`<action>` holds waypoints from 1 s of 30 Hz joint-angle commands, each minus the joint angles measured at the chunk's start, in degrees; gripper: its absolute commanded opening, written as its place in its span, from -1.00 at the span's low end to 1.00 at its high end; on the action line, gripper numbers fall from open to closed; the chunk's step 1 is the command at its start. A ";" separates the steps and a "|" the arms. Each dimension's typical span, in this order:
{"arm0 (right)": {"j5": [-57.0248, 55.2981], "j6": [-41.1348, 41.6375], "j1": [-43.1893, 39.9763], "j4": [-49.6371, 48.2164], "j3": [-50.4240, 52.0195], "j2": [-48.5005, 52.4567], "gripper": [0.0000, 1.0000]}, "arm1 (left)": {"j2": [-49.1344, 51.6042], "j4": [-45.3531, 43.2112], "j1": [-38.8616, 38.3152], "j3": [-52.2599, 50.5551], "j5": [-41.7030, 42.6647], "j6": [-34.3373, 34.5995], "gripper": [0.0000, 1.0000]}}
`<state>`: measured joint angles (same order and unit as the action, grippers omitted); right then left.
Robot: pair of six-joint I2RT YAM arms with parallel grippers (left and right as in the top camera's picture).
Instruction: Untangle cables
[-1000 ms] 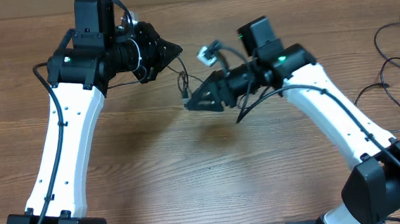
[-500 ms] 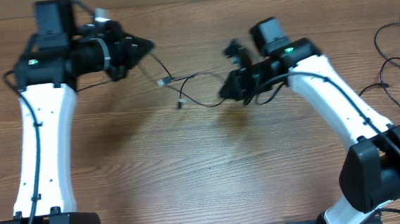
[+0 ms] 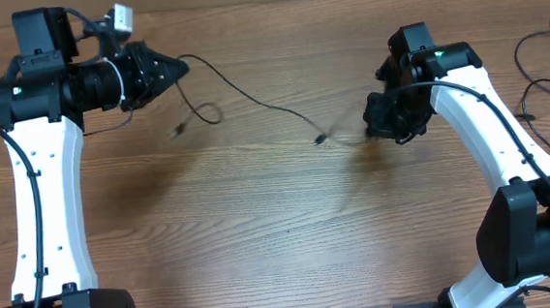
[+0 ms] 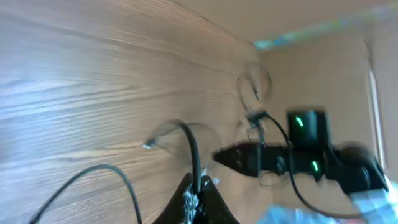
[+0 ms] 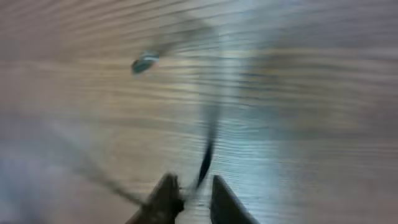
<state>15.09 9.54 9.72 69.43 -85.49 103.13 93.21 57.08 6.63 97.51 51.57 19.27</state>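
Observation:
One thin black cable (image 3: 252, 95) stretches across the table from my left gripper (image 3: 182, 67) toward my right gripper (image 3: 378, 127). It has a small loop (image 3: 204, 111) below the left gripper and a black plug tip (image 3: 320, 138) near the right one. In the left wrist view my left gripper (image 4: 198, 190) is shut on this cable (image 4: 189, 146). The right wrist view is blurred: my right gripper (image 5: 194, 190) has its fingers slightly apart, a cable strand (image 5: 206, 158) runs between them, and a plug tip (image 5: 145, 62) lies beyond.
More black cables (image 3: 542, 87) lie in loose loops at the table's right edge. The right arm (image 4: 298, 155) shows in the left wrist view. The wooden table (image 3: 261, 233) spans the whole overhead view.
The arms have pulled apart: the left gripper swung left, the right gripper moved right. The cable between them has been drawn out from a bunch into a long line.

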 commanded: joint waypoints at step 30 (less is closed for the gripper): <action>2.47 -6.05 -0.98 -4.37 -24.06 -8.76 -0.93 | -1.07 -4.02 -12.46 0.61 -3.74 -1.90 0.54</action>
<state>34.63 -3.70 10.76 62.37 -101.36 99.22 93.03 49.47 -6.22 97.56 68.16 17.19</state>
